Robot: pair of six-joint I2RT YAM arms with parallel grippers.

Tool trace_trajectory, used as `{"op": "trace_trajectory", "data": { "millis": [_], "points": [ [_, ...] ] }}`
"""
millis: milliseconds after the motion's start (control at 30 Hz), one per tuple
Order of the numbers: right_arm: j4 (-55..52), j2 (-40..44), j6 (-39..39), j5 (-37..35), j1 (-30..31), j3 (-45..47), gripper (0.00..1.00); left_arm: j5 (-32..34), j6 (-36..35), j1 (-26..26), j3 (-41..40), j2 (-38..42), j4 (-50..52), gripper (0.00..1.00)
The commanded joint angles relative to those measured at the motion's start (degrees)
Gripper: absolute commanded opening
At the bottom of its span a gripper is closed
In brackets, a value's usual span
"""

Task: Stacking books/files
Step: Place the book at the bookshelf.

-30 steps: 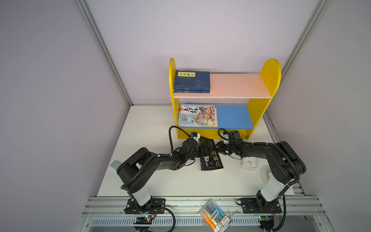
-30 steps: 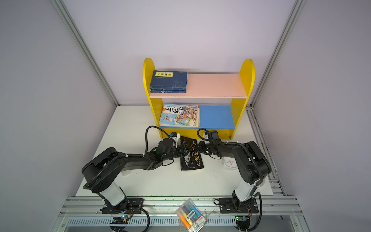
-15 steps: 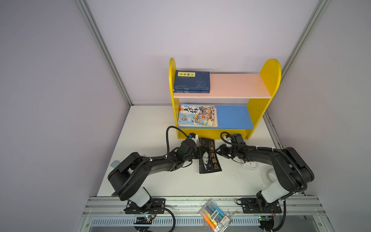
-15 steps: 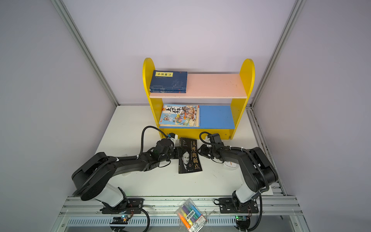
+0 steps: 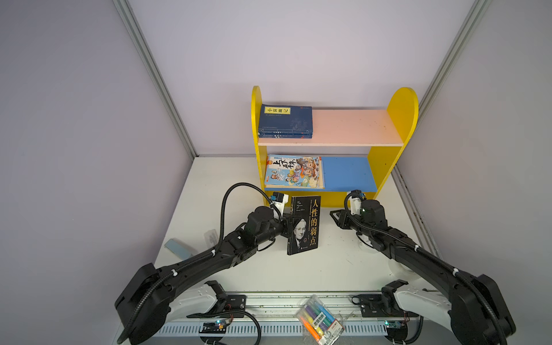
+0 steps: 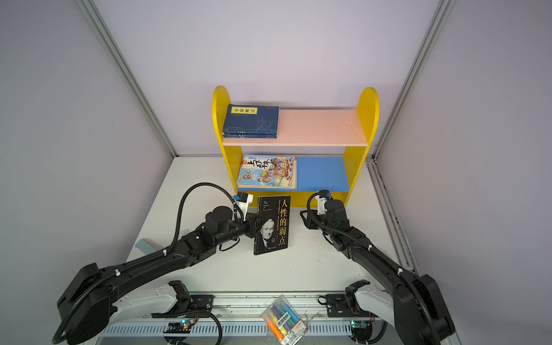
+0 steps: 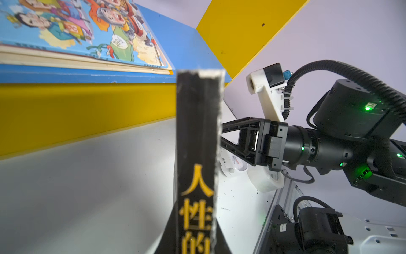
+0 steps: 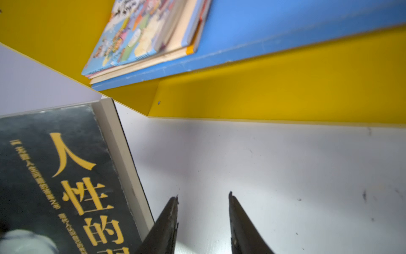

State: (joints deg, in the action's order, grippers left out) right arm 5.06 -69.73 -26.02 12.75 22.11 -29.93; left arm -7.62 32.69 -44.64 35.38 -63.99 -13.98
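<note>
— What's standing in front of the yellow shelf [image 5: 401, 119]?
— The black book [image 5: 309, 221], portrait cover showing. The left gripper [image 5: 287, 224] is clamped on its spine edge; the right gripper [image 8: 202, 196] sits just beside the opposite edge, jaws apart, not touching it.

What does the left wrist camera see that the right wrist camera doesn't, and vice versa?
Only the left wrist view: the black book's spine, the right arm with green lights, and a white roll. Only the right wrist view: that book's front cover and page edge. Both: the right pincer, open and empty, the cartoon book on the blue shelf, and the white table.
</note>
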Motion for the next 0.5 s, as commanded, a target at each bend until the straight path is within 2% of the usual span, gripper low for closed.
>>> {"op": "trace_trajectory", "data": {
  "millis": [0, 167, 267, 467],
  "points": [
    [-3.5, 4.2, 5.0, -3.5, 0.0, 0.0, 0.42, 0.6, -2.3, 0.0, 0.6, 3.1, -0.1, 0.0],
    [-6.2, 9.8, 6.2, -2.9, -0.1, 0.5, 0.45, 0.7, -1.1, 0.0, 1.3, 6.8, -1.7, 0.0],
    [-5.3, 11.7, 6.0, -1.3, 0.0, 1.5, 0.46, -3.1, -1.2, 0.0, 4.2, 6.9, -2.6, 0.0],
    [-5.0, 12.0, 5.4, -3.3, 0.0, 2.3, 0.46, -9.8, -1.3, 0.0, 12.2, 4.9, -3.3, 0.0]
  ]
}}
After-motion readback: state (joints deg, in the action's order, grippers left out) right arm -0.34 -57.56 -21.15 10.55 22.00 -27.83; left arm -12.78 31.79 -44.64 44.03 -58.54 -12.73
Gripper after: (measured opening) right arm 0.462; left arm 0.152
